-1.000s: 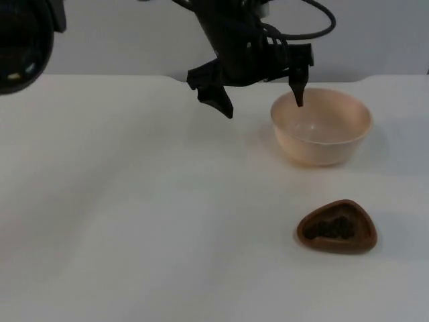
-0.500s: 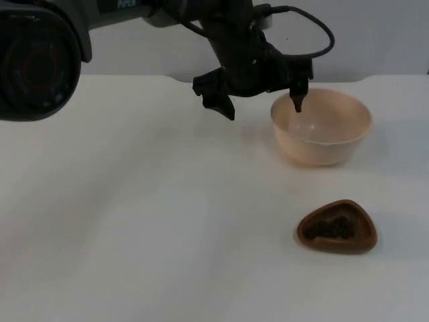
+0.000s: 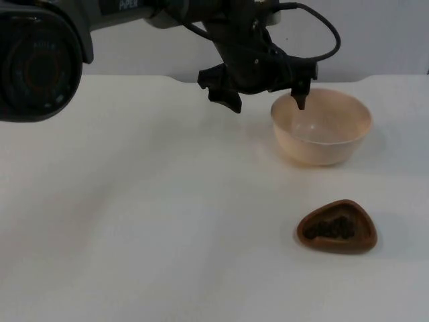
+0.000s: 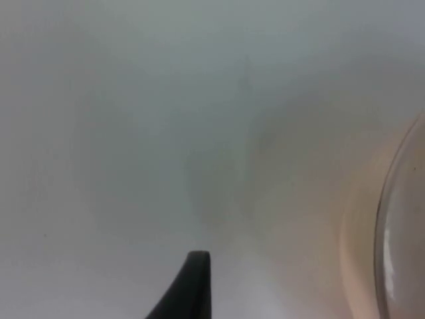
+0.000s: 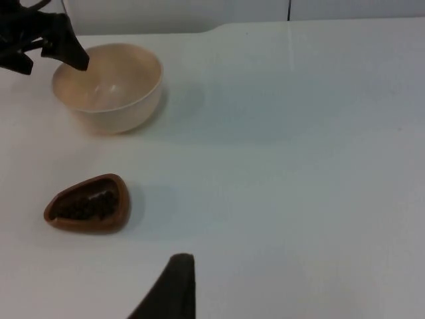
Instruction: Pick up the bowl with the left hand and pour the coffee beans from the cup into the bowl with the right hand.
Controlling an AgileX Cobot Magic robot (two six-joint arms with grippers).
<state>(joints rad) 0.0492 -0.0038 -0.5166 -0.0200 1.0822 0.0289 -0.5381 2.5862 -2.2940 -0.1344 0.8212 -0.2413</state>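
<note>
White tabletop (image 3: 134, 221) runs back to a grey partition wall (image 3: 375, 37), and two things stand on it toward the right side. Near the wall is a pale cream bowl (image 3: 322, 127), upright and with nothing inside it. In front of it, well apart, sits a small brown cup (image 3: 337, 227) of rounded three-cornered shape, with dark coffee beans (image 3: 329, 229) lying in it.

From the upper left the left arm reaches across, and the left gripper (image 3: 267, 106) hangs at the left rim of the bowl with its fingers spread wide. One fingertip (image 3: 301, 102) is over the inside of the bowl, just within the rim; the other is outside, over the bare tabletop to the left. I cannot tell if any finger touches the rim. The left wrist view shows the curved side of the bowl (image 4: 392, 219) well apart from a black fingertip (image 4: 192, 282).

The right arm waits; from its wrist view one sees the bowl (image 5: 109, 90), the cup (image 5: 88, 205) and the left gripper's finger (image 5: 66, 43) at the bowl's rim. Whether the right gripper is wide or narrow I cannot tell.
</note>
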